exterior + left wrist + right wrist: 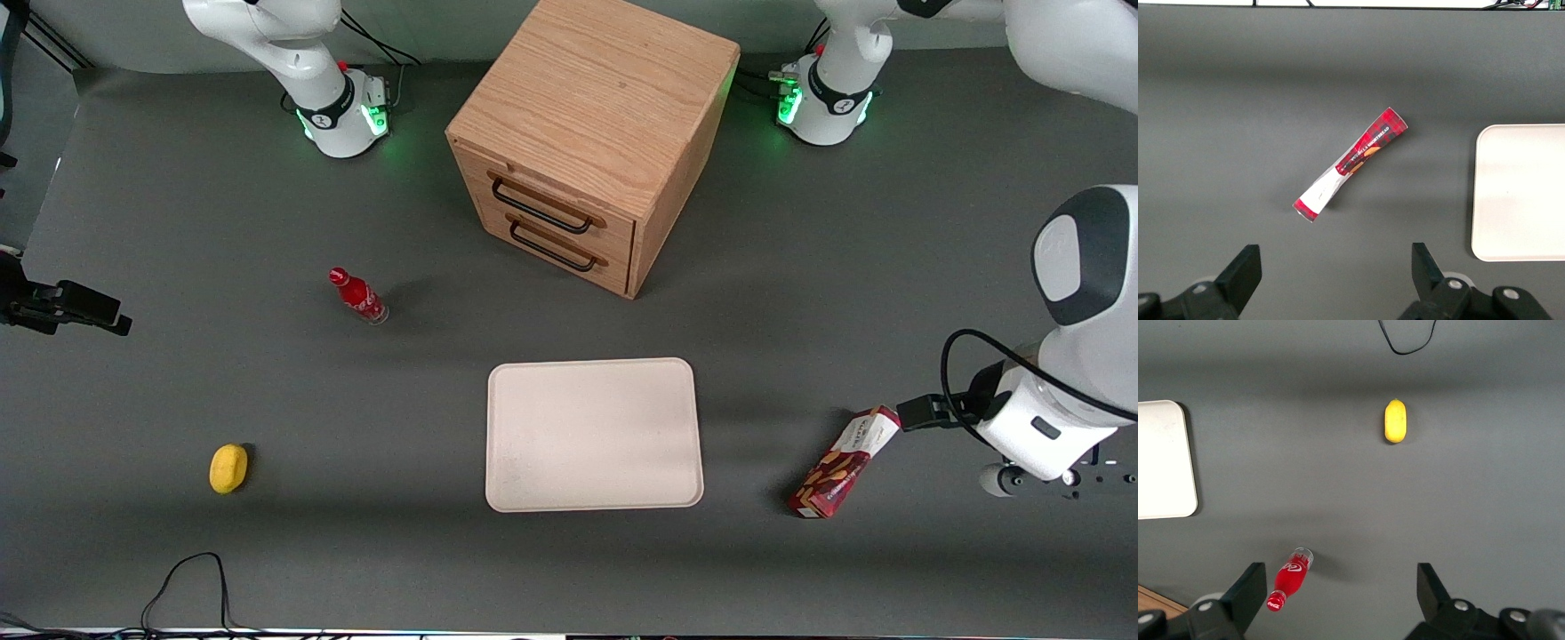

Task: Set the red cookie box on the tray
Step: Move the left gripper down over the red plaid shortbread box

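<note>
Long narrow dark-red cookie box (842,464): red plaid pattern, tan cookie pictures, one white end. Flat pale cream rectangular tray (593,434): plain, faint grey speckles near one corner. Counter (267,400): matte dark grey. Left arm's tool (1335,267) above counter near box: black fingers spread wide. Small red bottle (358,295): white script. Small oval object (228,468): yellow. Wooden drawer cabinet (587,133): light oak grain, black handles.

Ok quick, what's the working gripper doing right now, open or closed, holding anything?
Gripper: jaws open, holding nothing, hovering above the red cookie box, which lies on the table beside the tray.
</note>
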Tool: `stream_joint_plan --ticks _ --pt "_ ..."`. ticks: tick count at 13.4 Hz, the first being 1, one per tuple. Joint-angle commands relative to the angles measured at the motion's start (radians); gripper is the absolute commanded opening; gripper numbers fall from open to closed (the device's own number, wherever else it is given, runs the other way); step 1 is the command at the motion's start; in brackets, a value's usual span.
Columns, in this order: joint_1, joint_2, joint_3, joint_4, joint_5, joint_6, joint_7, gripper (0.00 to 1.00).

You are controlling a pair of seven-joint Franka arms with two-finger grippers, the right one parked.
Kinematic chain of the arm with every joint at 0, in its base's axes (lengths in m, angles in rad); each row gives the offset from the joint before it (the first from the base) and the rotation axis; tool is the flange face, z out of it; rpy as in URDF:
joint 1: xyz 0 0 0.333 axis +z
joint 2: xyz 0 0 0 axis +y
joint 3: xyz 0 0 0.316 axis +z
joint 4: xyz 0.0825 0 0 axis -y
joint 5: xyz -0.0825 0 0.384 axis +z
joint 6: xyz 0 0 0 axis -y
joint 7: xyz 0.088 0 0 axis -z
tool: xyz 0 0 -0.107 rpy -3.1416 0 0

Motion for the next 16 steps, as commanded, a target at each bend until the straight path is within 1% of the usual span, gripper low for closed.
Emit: stream_joint_plan --ticks 1,2,5,6,9,13,16 --pt "0.002 0.026 0.004 0.056 0.012 -0.001 0.114 1.0" --pt "0.01 0.027 0.004 0.049 0.012 0.033 0.229 1.0" --pt "0.008 0.027 0.005 0.047 0.032 0.048 0.487 1.0" --pt "0.01 0.027 0.002 0.047 0.03 0.051 0.549 1.0" --pt "0.01 0.029 -0.002 0.044 0.021 0.047 0.604 1.0" --pt "0.002 0.029 -0.004 0.043 0.012 0.006 0.609 1.0" --pt "-0.007 0.027 -0.004 -0.016 0.019 0.012 0.611 1.0"
